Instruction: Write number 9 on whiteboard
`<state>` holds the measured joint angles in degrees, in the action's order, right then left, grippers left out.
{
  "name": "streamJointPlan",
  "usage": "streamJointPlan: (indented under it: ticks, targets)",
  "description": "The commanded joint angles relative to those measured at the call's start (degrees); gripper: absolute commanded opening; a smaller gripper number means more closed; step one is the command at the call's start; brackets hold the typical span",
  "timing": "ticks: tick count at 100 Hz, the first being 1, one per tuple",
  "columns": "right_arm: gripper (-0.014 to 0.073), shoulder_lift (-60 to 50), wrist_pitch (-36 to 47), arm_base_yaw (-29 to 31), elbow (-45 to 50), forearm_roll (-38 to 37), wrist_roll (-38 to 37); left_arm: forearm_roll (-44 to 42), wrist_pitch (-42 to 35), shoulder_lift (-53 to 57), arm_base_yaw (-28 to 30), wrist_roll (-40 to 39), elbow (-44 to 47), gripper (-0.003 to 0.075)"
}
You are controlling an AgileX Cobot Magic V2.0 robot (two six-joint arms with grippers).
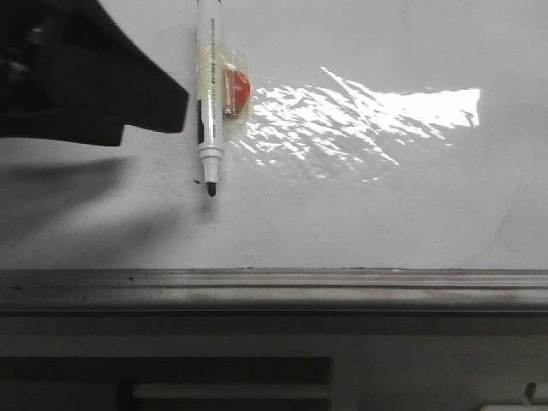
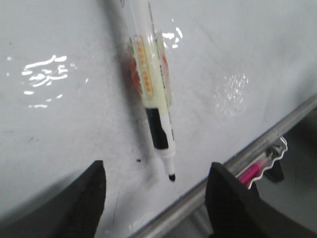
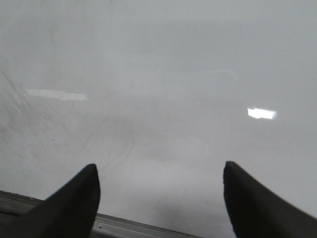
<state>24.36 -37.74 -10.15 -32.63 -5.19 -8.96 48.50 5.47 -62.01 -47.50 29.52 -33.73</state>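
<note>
The whiteboard (image 1: 385, 205) is glossy white with bright glare. A white marker (image 1: 210, 94) with a black band lies on it, uncapped, its black tip toward the metal edge strip (image 1: 274, 287). Clear tape with an orange-red patch (image 1: 235, 90) sits at its side. My left gripper (image 2: 157, 167) is open above the board (image 2: 74, 124). The marker (image 2: 156, 109) points between its fingers and touches neither. Its black body (image 1: 86, 77) shows at the front view's upper left. My right gripper (image 3: 159, 167) is open and empty over bare board (image 3: 163, 74). No number 9 shows, only a small black dot (image 2: 138, 160) and a faint thin line (image 2: 116, 203).
The metal edge strip (image 2: 237, 166) runs along the board's near side and also shows in the right wrist view (image 3: 124, 228). Beyond it lies a pink item in clear packaging (image 2: 252, 171). A grey panel (image 1: 428, 342) with a dark slot sits below the strip.
</note>
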Motion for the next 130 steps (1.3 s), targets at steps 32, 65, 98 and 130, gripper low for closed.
streamJointPlan:
  ticks: [32, 65, 98, 130]
  targets:
    - [0.0461, 0.75, 4.32, -0.16, -2.0, -0.05, 0.58, 3.28, -8.27, -10.35, -2.24, 0.13, -5.32, 0.0295]
    - [0.0461, 1.33, -1.2, -2.23, -3.0, 22.91, 27.02, -4.74, 9.75, -5.16, -2.24, 6.56, -7.75, -0.002]
    - [0.0461, 8.58, -4.32, -9.09, -3.86, 62.78, 74.54, -10.44, 30.79, 1.83, -2.24, 37.25, -9.78, -0.002]
    - [0.0461, 20.56, -4.53, -13.88, -5.18, 72.45, 82.94, -10.57, 29.43, 1.97, -2.24, 38.76, -9.78, -0.002]
